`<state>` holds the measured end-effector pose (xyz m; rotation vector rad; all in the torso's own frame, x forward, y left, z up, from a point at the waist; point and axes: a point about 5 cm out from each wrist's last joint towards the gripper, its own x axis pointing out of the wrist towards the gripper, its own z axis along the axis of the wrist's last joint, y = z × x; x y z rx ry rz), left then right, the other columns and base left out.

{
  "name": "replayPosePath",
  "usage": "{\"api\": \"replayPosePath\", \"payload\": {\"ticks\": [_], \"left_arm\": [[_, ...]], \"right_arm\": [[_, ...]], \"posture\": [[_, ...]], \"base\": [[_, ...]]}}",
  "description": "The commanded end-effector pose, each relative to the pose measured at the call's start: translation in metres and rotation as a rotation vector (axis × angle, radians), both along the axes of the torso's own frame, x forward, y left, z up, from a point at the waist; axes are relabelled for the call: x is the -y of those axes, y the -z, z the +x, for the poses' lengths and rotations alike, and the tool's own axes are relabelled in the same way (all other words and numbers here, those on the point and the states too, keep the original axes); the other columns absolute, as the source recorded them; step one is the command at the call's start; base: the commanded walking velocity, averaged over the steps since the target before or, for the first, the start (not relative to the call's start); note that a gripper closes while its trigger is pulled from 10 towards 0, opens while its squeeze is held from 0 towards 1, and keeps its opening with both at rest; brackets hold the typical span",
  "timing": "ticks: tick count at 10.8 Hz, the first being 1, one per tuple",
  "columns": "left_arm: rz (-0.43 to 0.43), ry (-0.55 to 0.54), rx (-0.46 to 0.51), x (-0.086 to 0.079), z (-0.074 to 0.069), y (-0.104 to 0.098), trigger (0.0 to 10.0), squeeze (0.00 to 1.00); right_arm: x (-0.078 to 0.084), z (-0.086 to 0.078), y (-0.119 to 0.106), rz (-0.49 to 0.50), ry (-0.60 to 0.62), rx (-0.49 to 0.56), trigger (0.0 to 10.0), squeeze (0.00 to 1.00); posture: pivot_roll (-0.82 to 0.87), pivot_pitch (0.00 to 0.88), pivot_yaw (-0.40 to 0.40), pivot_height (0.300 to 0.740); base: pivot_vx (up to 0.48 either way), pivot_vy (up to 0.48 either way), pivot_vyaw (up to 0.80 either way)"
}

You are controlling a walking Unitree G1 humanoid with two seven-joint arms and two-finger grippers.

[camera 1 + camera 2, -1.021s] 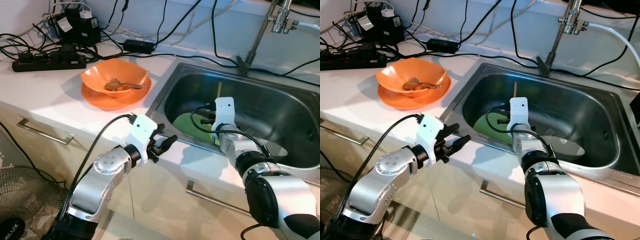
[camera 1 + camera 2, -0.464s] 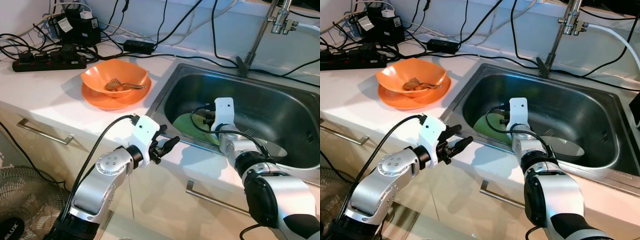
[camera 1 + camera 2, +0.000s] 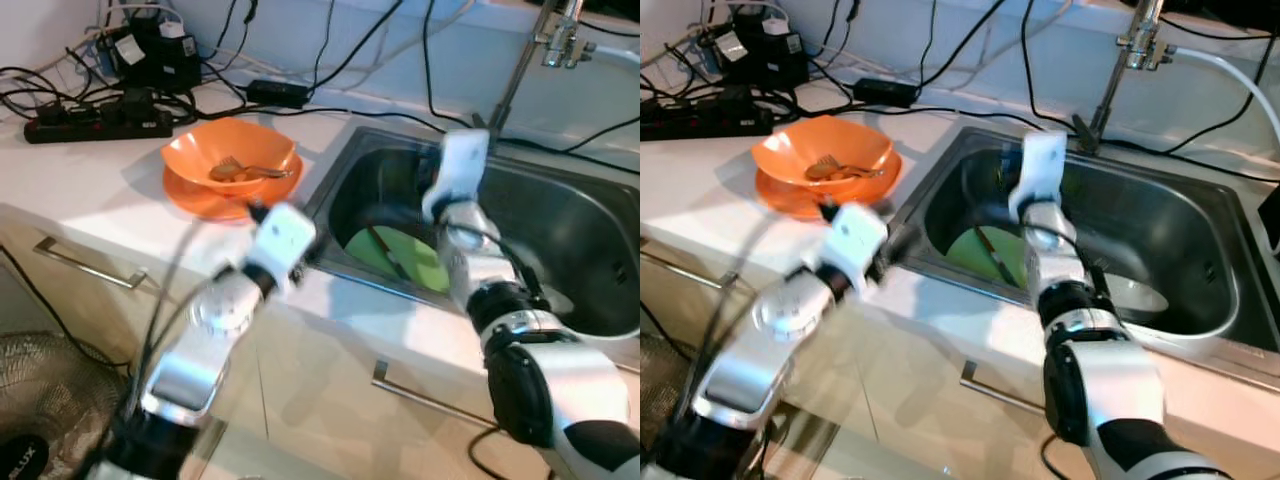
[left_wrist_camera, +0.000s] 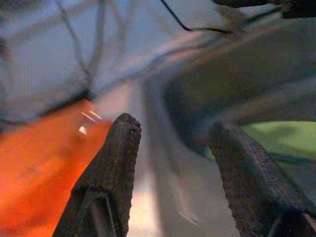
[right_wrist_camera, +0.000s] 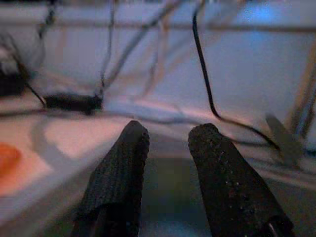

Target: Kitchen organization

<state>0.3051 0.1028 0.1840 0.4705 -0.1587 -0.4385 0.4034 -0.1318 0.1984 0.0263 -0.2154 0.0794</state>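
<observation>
A green plate (image 3: 405, 258) lies in the steel sink (image 3: 590, 215) with a thin dark stick (image 3: 385, 250) across it, and a white dish (image 3: 1135, 295) sits beside it. An orange bowl (image 3: 230, 152) holding a fork (image 3: 245, 171) stands on an orange plate on the counter, left of the sink. My left gripper (image 4: 174, 126) is open and empty, hovering at the sink's left rim between the orange bowl and the green plate. My right gripper (image 5: 170, 131) is raised above the sink and points at the back wall, its fingers slightly apart and holding nothing. Both arms are motion-blurred.
A faucet (image 3: 520, 70) rises behind the sink. A black power strip (image 3: 95, 120), adapters and many cables cover the back of the counter. Drawer handles (image 3: 85, 265) run along the cabinet front, and a fan (image 3: 40, 400) stands on the floor at the left.
My right gripper has risen from beside the green plate to above the sink. My left gripper has swung up from the counter's front edge to the sink's left rim.
</observation>
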Motion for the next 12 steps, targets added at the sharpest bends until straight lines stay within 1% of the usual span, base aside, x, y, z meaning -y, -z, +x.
{"api": "replayPosePath", "payload": {"ticks": [1, 2, 4, 5, 7, 10, 12], "left_arm": [[0.048, -0.022, 0.099, 0.002, 0.002, -0.013, 10.0, 0.00], [0.105, -0.030, 0.134, 0.002, 0.004, -0.015, 10.0, 0.00], [0.234, -0.048, 0.198, 0.003, 0.009, -0.015, 10.0, 0.00], [0.333, -0.082, 0.204, 0.002, 0.017, -0.007, 10.0, 0.00], [0.403, -0.110, 0.211, 0.003, 0.026, 0.003, 10.0, 0.00], [0.474, -0.184, 0.239, -0.003, 0.036, 0.000, 10.0, 0.00], [0.489, -0.190, 0.261, -0.005, 0.038, -0.003, 10.0, 0.00]], "right_arm": [[0.003, -0.003, -0.002, 0.041, 0.005, 0.049, 10.0, 0.00], [0.000, -0.007, 0.005, 0.042, 0.000, 0.049, 10.0, 0.00], [-0.002, -0.015, 0.033, 0.064, 0.014, -0.034, 10.0, 0.00], [-0.005, -0.019, 0.041, 0.112, 0.021, -0.048, 10.0, 0.00], [-0.012, -0.021, 0.045, 0.129, 0.001, -0.058, 10.0, 0.00], [-0.012, -0.023, 0.048, 0.140, 0.006, -0.070, 10.0, 0.00], [-0.012, -0.024, 0.052, 0.148, 0.013, -0.085, 10.0, 0.00]], "posture": [[0.26, 0.024, -0.056, 0.740], [0.26, 0.028, -0.055, 0.740], [0.26, 0.033, -0.062, 0.740], [0.26, 0.031, -0.064, 0.740], [0.24, 0.025, -0.062, 0.740], [0.25, 0.026, -0.064, 0.740], [0.25, 0.024, -0.063, 0.740]], "base": [[0.000, 0.000, 0.00], [0.000, 0.000, 0.00], [0.000, 0.000, 0.00], [0.000, 0.000, 0.00], [0.000, 0.000, 0.00], [0.000, 0.000, 0.00], [0.000, 0.000, 0.00]]}}
